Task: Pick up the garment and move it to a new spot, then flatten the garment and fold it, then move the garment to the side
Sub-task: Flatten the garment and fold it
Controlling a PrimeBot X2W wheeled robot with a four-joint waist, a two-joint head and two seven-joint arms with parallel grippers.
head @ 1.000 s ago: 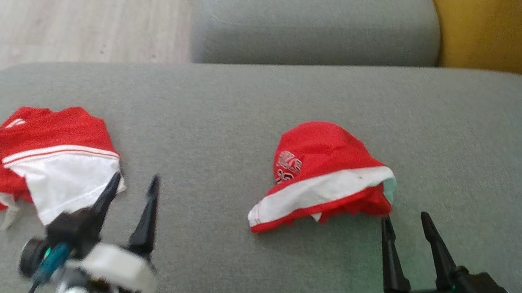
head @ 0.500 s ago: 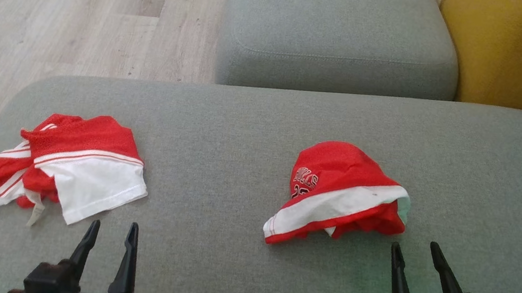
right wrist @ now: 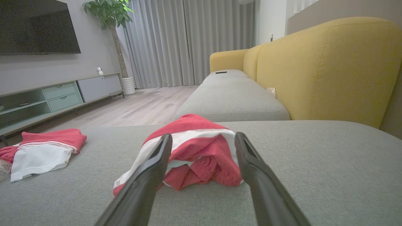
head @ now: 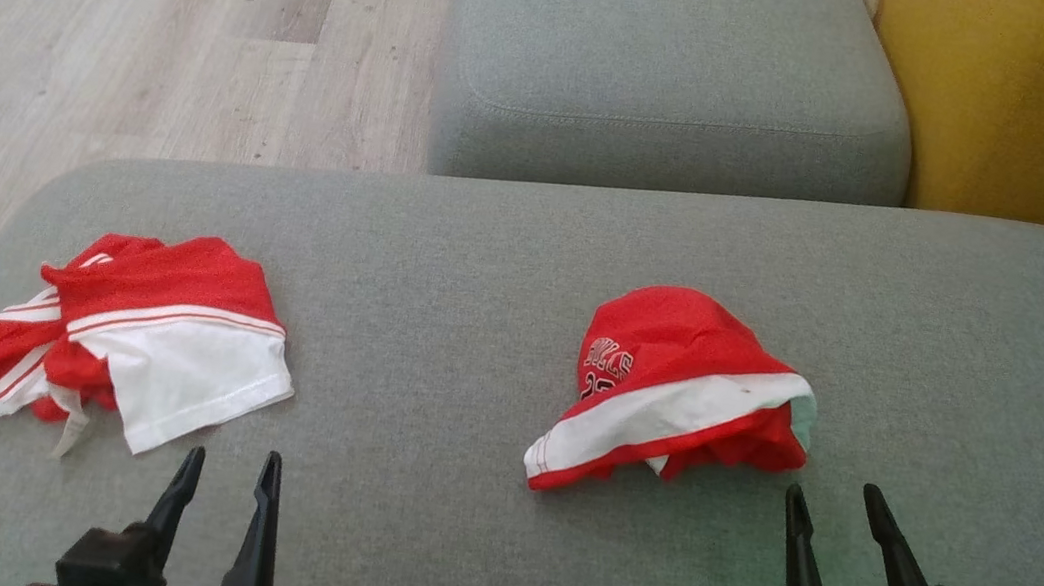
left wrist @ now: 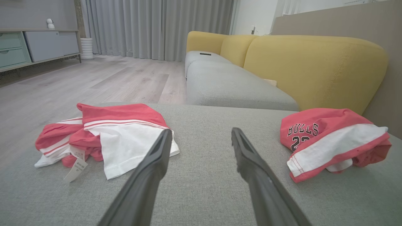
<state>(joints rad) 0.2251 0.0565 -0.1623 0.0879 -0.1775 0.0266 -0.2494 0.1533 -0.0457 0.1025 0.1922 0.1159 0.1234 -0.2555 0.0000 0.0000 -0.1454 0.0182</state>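
On the grey sofa cushion point(head: 486, 258) lay two crumpled red-and-white garments, well apart: the Bulls jersey point(head: 671, 383) just ahead of the right pincer point(head: 833, 493), and the striped shorts point(head: 163, 337) near the left pincer point(head: 230, 458). Both pincers stood spread and held nothing. Each garment looked light, thin and limp. A pinch on the raised white-banded hem would likely lift it, though loose layers might slide apart.

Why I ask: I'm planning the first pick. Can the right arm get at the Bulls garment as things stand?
Probably yes: the right tool is open, just short of the Bulls garment, with only bare cushion between them.
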